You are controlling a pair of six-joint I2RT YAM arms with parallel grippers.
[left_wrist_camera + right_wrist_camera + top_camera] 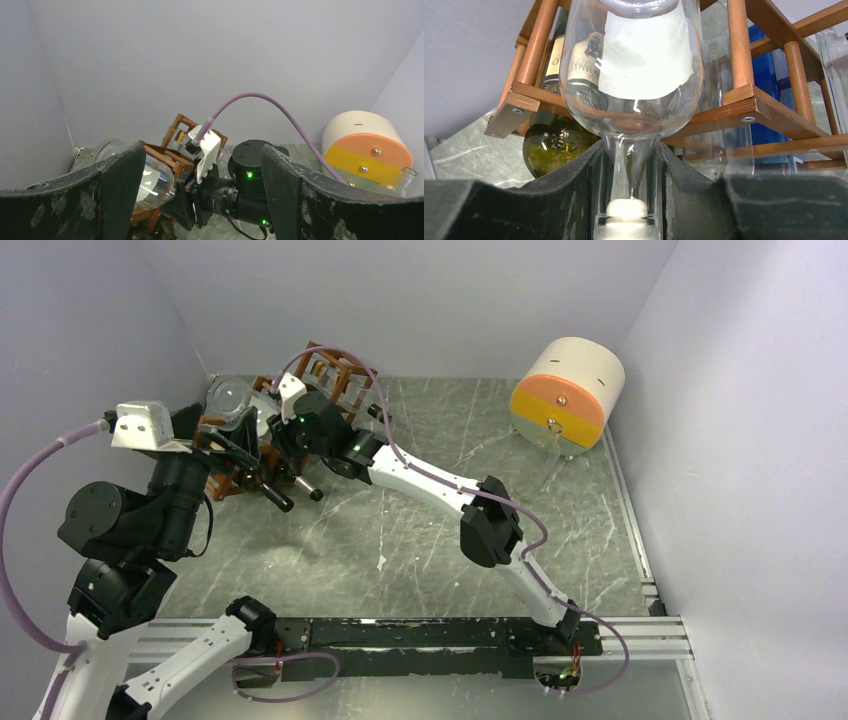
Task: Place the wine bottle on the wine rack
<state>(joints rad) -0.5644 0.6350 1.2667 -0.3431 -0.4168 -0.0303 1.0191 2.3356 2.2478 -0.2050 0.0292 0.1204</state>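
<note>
The wine bottle (631, 60) is clear glass with a white label. My right gripper (629, 200) is shut on its neck, and its body lies inside a cell of the wine rack (749, 105), a reddish-brown wooden lattice. In the top view the rack (335, 370) stands at the back left, with my right gripper (295, 425) against it. The left wrist view shows the bottle (150, 182) in the rack (172, 127) beside the right wrist. My left gripper (200, 200) is open and empty, close to the rack's front left (240, 455).
A dark green labelled bottle (554, 142) lies in the cell left of the clear one. Something blue (769, 75) shows behind the rack bars. A cream drum with an orange and yellow face (565, 395) stands at the back right. Walls enclose the table on three sides.
</note>
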